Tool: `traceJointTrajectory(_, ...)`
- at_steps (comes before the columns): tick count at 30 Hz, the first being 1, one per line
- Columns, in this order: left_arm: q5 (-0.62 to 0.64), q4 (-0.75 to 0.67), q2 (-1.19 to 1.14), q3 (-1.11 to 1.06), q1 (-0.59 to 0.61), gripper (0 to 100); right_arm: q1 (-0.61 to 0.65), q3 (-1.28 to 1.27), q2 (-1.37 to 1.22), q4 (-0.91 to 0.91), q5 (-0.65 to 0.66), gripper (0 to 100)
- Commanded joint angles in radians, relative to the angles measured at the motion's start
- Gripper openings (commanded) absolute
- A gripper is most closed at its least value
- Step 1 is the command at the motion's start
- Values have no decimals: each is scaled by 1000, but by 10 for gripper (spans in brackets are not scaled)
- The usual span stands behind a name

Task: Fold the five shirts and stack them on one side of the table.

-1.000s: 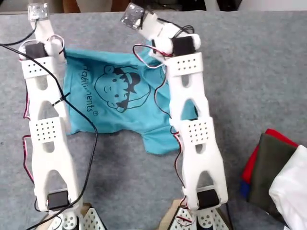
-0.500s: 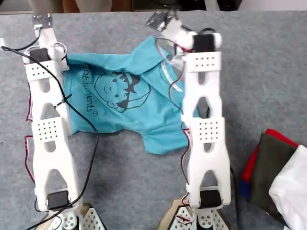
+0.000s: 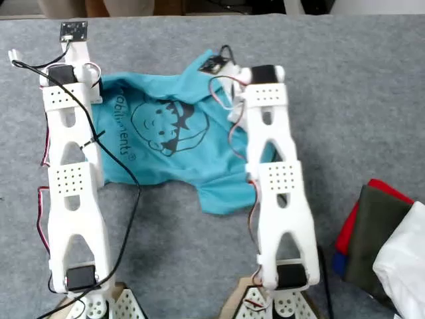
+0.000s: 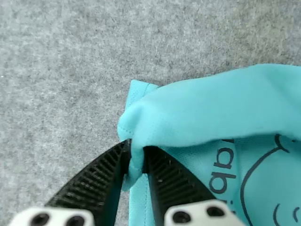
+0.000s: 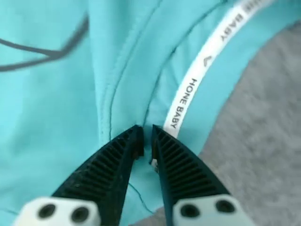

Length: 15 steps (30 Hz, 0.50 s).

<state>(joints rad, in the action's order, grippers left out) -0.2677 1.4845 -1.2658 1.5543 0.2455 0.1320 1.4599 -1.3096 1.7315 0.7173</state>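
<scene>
A teal shirt [image 3: 159, 149] with a dark cartoon print lies spread on the grey table [image 3: 358, 86] between my two arms. My left gripper [image 4: 136, 149] is shut on a raised fold of the teal shirt [image 4: 211, 108] at its far left corner. My right gripper [image 5: 145, 135] is shut on the teal shirt [image 5: 47, 117] beside the white neck tape [image 5: 193, 89]. In the high view that spot is the middle of the right edge [image 3: 206, 66] of the shirt. One sleeve [image 3: 222, 196] sticks out toward the near side.
A pile of other shirts [image 3: 378, 232] in red, dark olive, white and blue sits at the near right table edge. The left arm [image 3: 66, 173] and right arm [image 3: 275, 179] stretch from their bases at the near edge over the shirt's sides.
The right arm swung right and away, then came back left and nearer. The shirt's far right edge now stands in a peak. The left arm shifted slightly right.
</scene>
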Motion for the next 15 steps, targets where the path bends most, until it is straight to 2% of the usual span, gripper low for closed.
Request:
traceJointTrajectory(1,-6,3,24,52,0,18,-74,1,7,-12,35,55)
traceJointTrajectory(8,-6,5,24,52,0,18,-182,25,22,-3,58,55)
traceJointTrajectory(11,-6,5,24,52,-8,18,-180,120,73,60,51,55)
traceJointTrajectory(15,-6,6,24,52,-9,18,-153,197,249,51,25,67)
